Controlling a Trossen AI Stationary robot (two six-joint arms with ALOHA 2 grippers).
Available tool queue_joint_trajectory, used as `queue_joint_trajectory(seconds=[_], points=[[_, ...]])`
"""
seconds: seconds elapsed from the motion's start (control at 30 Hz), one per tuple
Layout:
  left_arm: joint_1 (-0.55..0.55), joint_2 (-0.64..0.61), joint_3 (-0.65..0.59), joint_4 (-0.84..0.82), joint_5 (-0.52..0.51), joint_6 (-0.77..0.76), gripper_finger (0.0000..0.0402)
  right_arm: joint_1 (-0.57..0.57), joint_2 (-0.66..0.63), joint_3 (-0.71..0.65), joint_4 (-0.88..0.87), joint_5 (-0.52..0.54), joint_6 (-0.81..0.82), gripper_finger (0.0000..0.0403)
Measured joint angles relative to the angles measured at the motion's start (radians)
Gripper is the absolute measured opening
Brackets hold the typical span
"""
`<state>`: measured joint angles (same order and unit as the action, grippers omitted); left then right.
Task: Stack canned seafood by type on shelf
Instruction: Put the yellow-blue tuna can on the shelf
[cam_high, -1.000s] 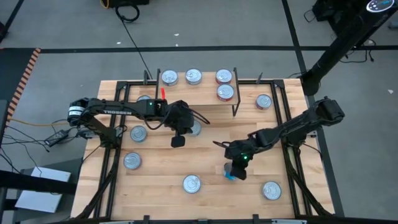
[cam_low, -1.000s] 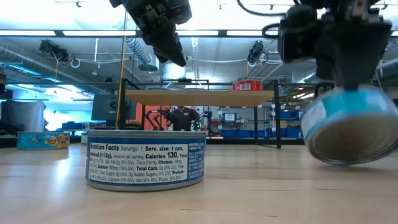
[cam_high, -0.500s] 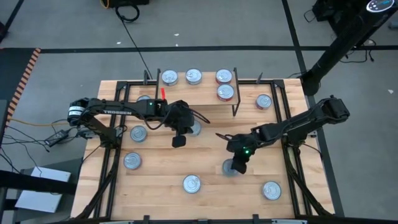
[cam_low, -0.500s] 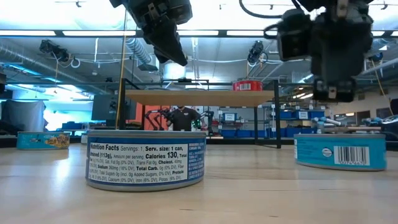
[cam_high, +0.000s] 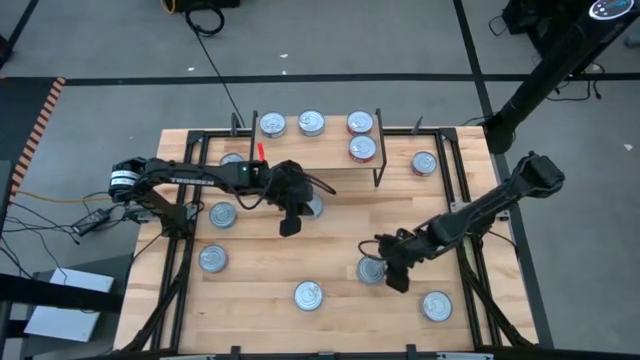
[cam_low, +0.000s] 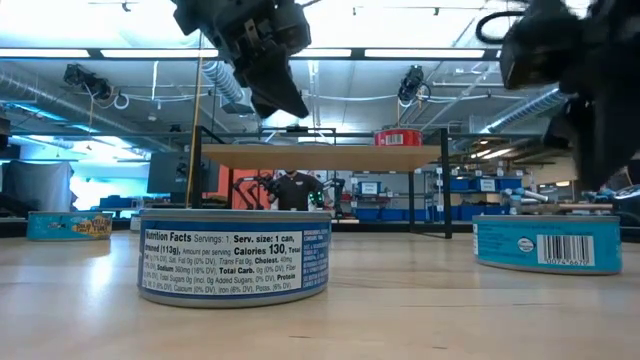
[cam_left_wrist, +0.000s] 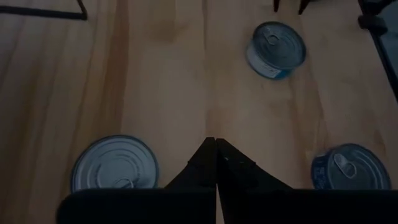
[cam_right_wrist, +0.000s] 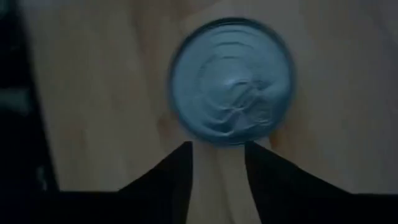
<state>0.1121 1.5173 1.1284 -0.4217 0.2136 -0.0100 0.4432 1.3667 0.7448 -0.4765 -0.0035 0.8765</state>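
The shelf (cam_high: 310, 140) stands at the table's far side with several tins on its board, among them a red one (cam_low: 398, 137). More tins lie scattered on the table. A teal tin (cam_high: 371, 270) (cam_right_wrist: 231, 81) stands flat on the table right of the middle. My right gripper (cam_high: 396, 276) (cam_right_wrist: 217, 152) is open just to its right, its fingers clear of the tin. My left gripper (cam_high: 289, 226) (cam_left_wrist: 215, 149) hangs shut above the table's middle, holding nothing, beside a tin (cam_high: 313, 206).
Loose tins sit at the left (cam_high: 221, 215) (cam_high: 212, 259), near the front edge (cam_high: 308, 295) (cam_high: 436, 306) and at the far right (cam_high: 423, 163). A tin with a white and blue label (cam_low: 235, 255) fills the low view's foreground. Black rails run along the table's sides.
My right gripper has lowered the tilted teal tin onto the table, where it now stands flat. It has opened, let go and moved slightly to the right. My left gripper has kept still.
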Motion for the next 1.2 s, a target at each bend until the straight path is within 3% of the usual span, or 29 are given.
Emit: queue_joint_trajectory(seconds=[0.2, 0.5, 0.87, 1.07, 1.2], points=[[0.007, 0.000, -0.009, 0.012, 0.001, -0.001, 0.0001, -0.054, 0.004, 0.000, -0.001, 0.060, 0.168, 0.0163], [0.007, 0.000, -0.009, 0.011, 0.001, -0.002, 0.0001, -0.125, 0.005, -0.075, 0.083, -0.025, 0.142, 0.0087], [0.006, 0.000, -0.009, 0.005, 0.001, -0.028, 0.0001, -0.150, 0.005, -0.165, 0.215, -0.067, 0.150, 0.0080], [0.006, 0.000, -0.009, 0.005, 0.001, -0.028, 0.0001, -0.163, 0.004, -0.168, 0.237, -0.064, 0.090, 0.0011], [0.006, 0.000, -0.009, 0.005, 0.001, -0.028, 0.0001, -0.180, 0.006, -0.158, 0.235, -0.061, 0.077, 0.0009]])
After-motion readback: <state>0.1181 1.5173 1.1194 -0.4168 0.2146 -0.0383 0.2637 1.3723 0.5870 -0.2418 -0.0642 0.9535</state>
